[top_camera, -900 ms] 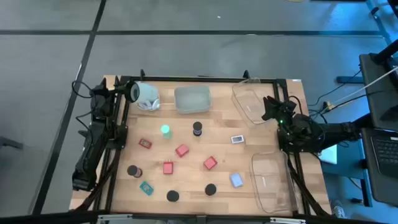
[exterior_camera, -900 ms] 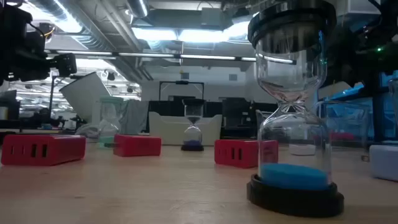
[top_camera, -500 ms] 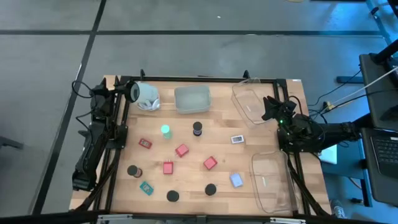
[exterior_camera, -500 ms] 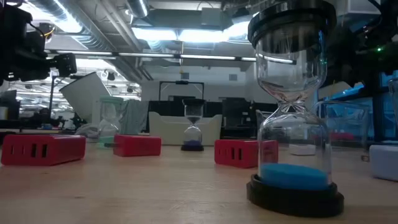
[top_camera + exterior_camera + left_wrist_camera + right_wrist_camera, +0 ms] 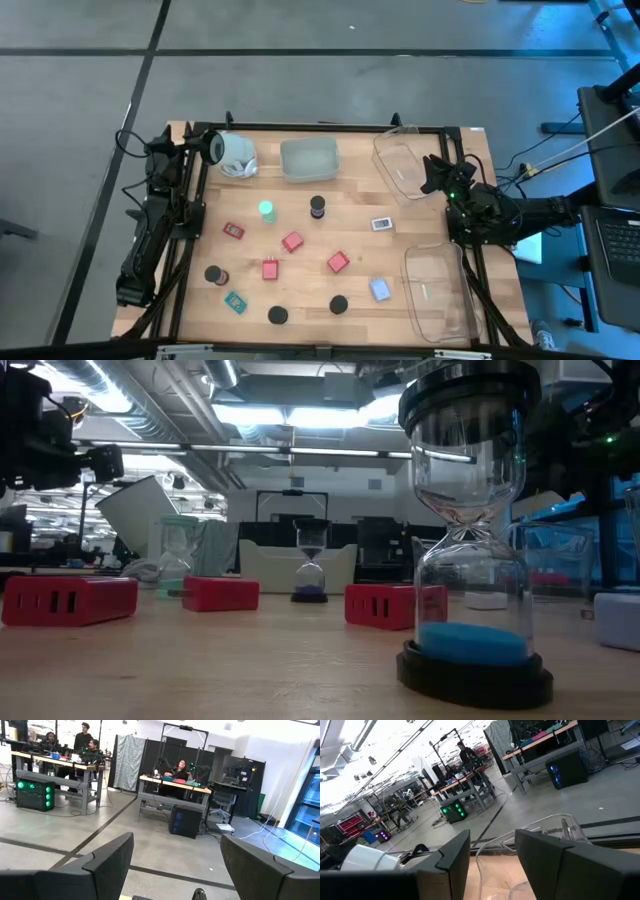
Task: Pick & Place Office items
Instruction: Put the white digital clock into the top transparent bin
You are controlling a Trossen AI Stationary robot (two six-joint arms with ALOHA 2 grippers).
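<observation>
The office items stand scattered on the wooden table [image 5: 400, 250]. There are several red blocks [image 5: 292, 241], several black-capped hourglasses [image 5: 317, 207], a green-glowing round one [image 5: 266, 210], pale blue-white rectangles [image 5: 380, 289] and a teal one [image 5: 236, 301]. In the low view an hourglass with blue sand [image 5: 470, 560] stands nearest, with red blocks [image 5: 68, 601] behind it. My left gripper [image 5: 162, 150] [image 5: 177, 845] rests open at the table's far left corner. My right gripper [image 5: 433, 172] [image 5: 492, 842] rests open at the right edge. Neither has anything between its fingers.
A white cup [image 5: 235, 153] lies on its side at the far left. A grey tray [image 5: 309, 160] sits at the far middle. Clear trays stand at the far right [image 5: 400, 165] and the near right [image 5: 437, 290]. A black frame rims the table.
</observation>
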